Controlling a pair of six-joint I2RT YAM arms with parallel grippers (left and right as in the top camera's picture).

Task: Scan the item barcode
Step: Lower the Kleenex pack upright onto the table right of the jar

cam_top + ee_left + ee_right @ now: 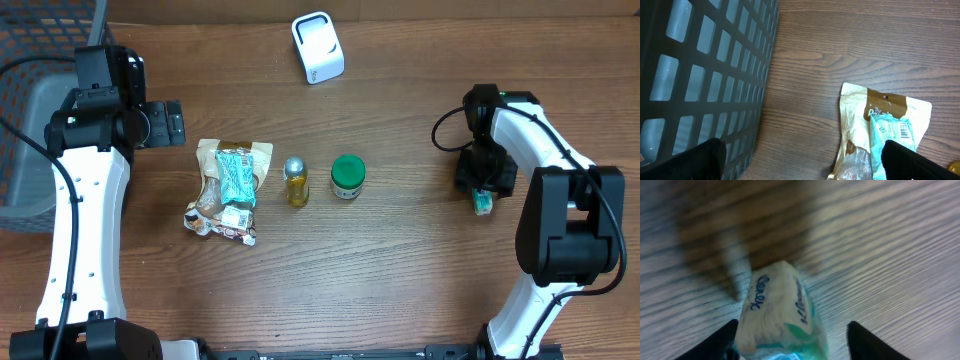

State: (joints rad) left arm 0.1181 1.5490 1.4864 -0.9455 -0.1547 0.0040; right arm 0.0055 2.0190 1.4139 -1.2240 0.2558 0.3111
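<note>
While the tissue pack sat between the right gripper's fingers, I could not tell if they squeezed it. A loose hold could drop it.

Scanner at the table's far side, pouch, bottle and jar in 1 row left to right, packet on the pouch, tissue pack well right, basket far left.

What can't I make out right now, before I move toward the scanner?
- Barcode on the tissue pack: right wrist view, motion blur; the bottom edge cuts the pack off.
- Whether the right gripper grips it: blurred there; overhead, the right arm covers it.
- Window of the scanner: overhead, too small.
</note>
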